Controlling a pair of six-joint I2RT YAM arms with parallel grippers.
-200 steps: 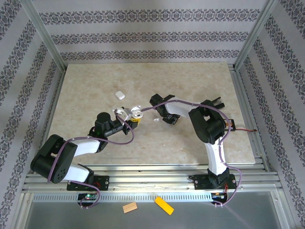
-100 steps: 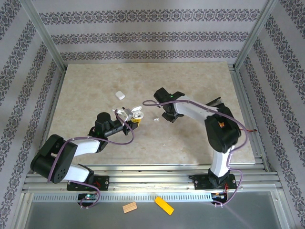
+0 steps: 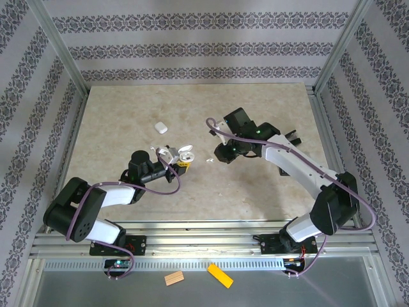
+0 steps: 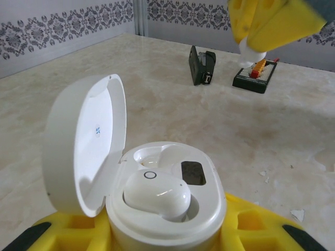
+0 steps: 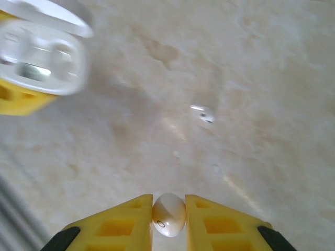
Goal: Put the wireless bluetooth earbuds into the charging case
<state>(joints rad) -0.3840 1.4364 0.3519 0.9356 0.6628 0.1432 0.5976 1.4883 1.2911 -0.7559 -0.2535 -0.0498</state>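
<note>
right claw (image 5: pixel 168 208) pinches earbud (image 5: pixel 168 215), long axis seemingly along fingers | left claw (image 3: pixel 177 157) clamps open case (image 4: pixel 172 212), one bud (image 4: pixel 157 194) seated, far well (image 4: pixel 149 153) free | case lies up-left of right claw, well apart, above counter (image 5: pixel 251 63)

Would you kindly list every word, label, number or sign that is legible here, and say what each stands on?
No word or number can be read anywhere.
Blue mark inside the lid of the charging case: too small to read.
Dark window on the case: blank.
Seated earbud: a small ring sign, no letters.
Held earbud in the right gripper: a small ring sign too.
</note>
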